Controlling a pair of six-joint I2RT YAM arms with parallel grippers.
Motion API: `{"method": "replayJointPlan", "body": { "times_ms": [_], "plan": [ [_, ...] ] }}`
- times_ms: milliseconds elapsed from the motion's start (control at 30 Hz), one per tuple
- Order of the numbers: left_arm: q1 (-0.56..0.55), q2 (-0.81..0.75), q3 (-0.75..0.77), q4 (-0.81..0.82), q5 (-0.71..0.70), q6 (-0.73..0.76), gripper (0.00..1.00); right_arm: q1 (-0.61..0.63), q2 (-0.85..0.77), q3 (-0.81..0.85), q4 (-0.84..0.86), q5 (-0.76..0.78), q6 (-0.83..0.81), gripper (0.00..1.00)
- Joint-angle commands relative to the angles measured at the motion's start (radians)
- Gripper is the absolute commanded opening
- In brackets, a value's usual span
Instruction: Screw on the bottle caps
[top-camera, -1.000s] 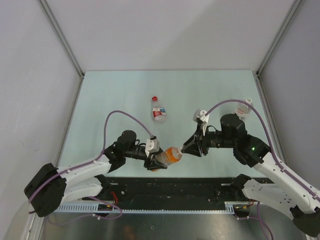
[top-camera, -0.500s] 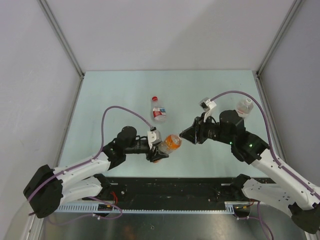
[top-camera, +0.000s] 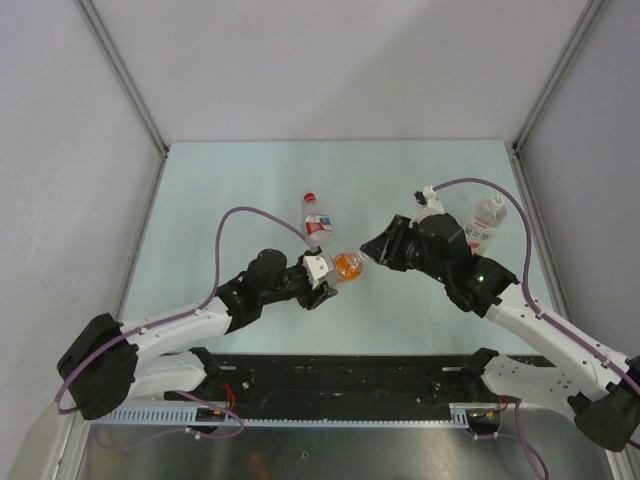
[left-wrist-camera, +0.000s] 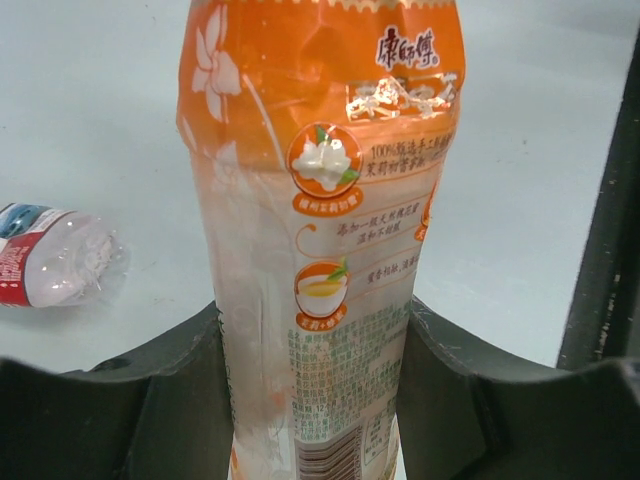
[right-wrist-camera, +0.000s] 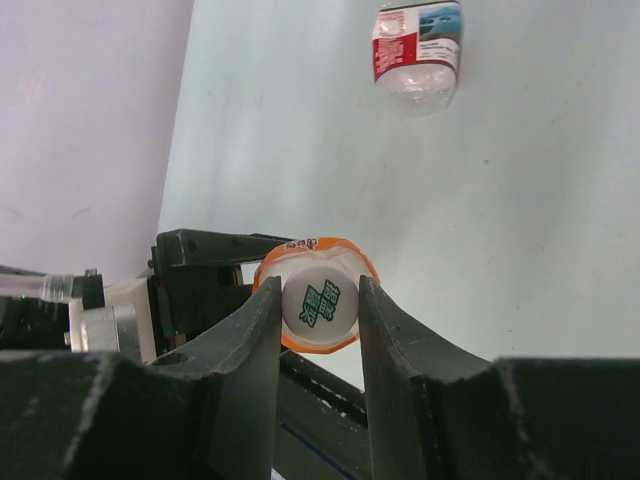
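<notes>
- Left wrist view: the left pincer (left-wrist-camera: 312, 310) is closed partway on the lower body of the orange bottle (left-wrist-camera: 320, 200), one dark finger (left-wrist-camera: 160, 390) pressed to each side.
- The bottle's long axis runs straight out from this pincer, barcode end nearest the palm and label top farthest.
- To the left of this pincer, the red-and-white-label bottle (left-wrist-camera: 50, 265) lies on its side on the table (left-wrist-camera: 100, 120).
- Right wrist view: the right pincer (right-wrist-camera: 320, 288) is closed to a narrow gap on the white cap (right-wrist-camera: 320, 303), which has green print. Its fingers (right-wrist-camera: 250, 370) lie against both sides of the cap.
- The cap sits at the orange bottle's neck and faces straight back into this pincer, so the bottle points along the pincer's own line.
- Top external view: the orange bottle (top-camera: 347, 266) spans the gap between the left pincer (top-camera: 318, 272) and the right pincer (top-camera: 366, 250), cap end toward the right one.
- Beyond the left pincer's tips lies the red-and-white-label bottle (top-camera: 317, 224), its red cap (top-camera: 309, 197) pointing away.
- Behind the right pincer, beside its arm, the white-label bottle (top-camera: 485, 222) lies with its neck slanting away.
</notes>
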Motion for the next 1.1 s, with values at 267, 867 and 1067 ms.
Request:
{"method": "replayJointPlan", "body": {
  "times_ms": [267,867,1067],
  "plan": [
    [-0.036,0.103,0.087,0.347,0.102,0.058,0.0,0.044,0.014,0.058,-0.071,0.098,0.019,0.43],
    [-0.009,0.107,0.029,0.365,0.157,0.022,0.0,0.053,-0.157,0.086,-0.022,0.004,-0.42,0.99],
    [0.064,0.062,-0.025,0.37,0.389,-0.004,0.0,0.053,-0.264,0.042,0.005,-0.346,-0.789,0.99]
  ]
}}
